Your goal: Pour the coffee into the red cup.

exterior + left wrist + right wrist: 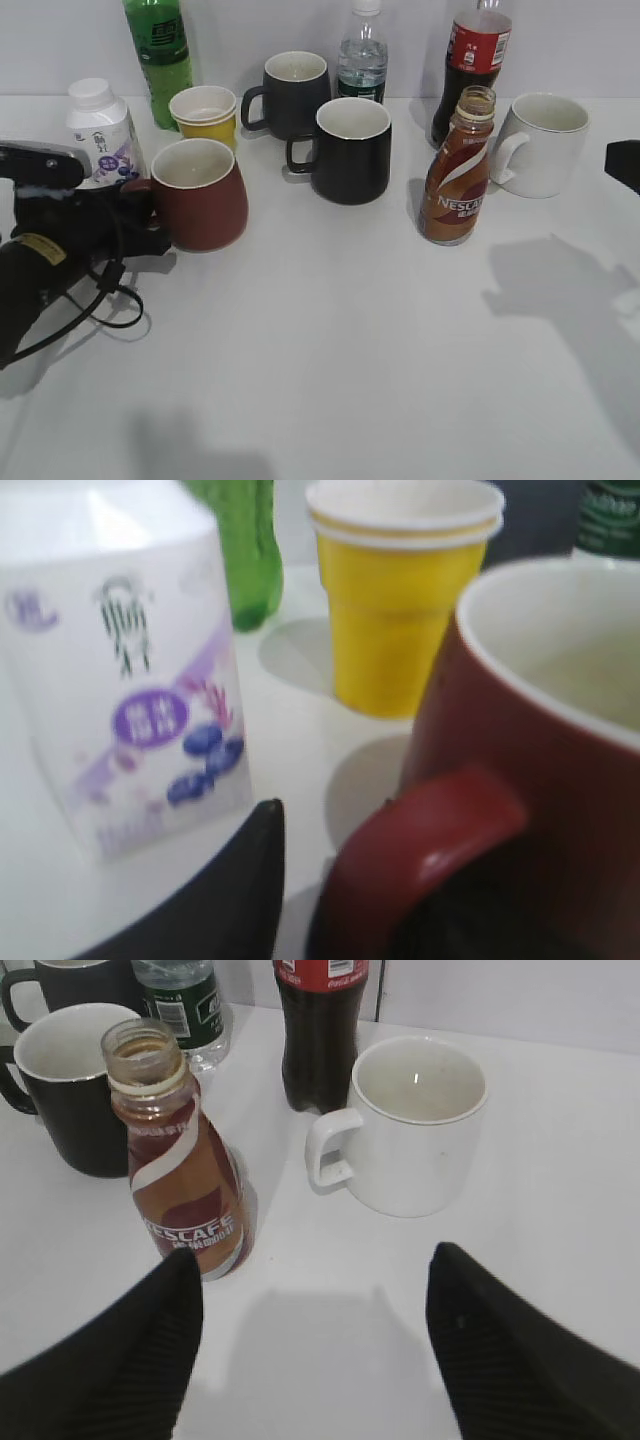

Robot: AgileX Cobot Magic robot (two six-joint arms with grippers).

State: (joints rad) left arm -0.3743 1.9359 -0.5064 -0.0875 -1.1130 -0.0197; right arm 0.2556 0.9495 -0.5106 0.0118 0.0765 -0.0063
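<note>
I see the coffee bottle (456, 170) standing upright and capless on the right half of the white table (330, 340), brown liquid up to the neck. It sits just in front of the cola bottle (474, 60), with the white mug (540, 145) close on its right and a black mug (350, 150) to its left. From my right wrist camera the right gripper (310, 1310) hangs above the table with its jaws spread wide, holding nothing; the coffee bottle (185, 1160) lies near the left finger, not between the two.

The red cup (200, 195) stands upright at the left, cream inside showing, handle turned to the left. My left gripper (140, 225) is at that handle. In the left wrist camera the red cup (540, 780) fills the right side, one dark finger (230, 890) sits just left of the loop, and I cannot tell how wide the jaws are or whether they grip it.

Behind the cup stand stacked yellow cups (205, 115), a white blueberry drink bottle (100, 135), a green bottle (158, 55), another black mug (290, 90) and a water bottle (362, 55).
</note>
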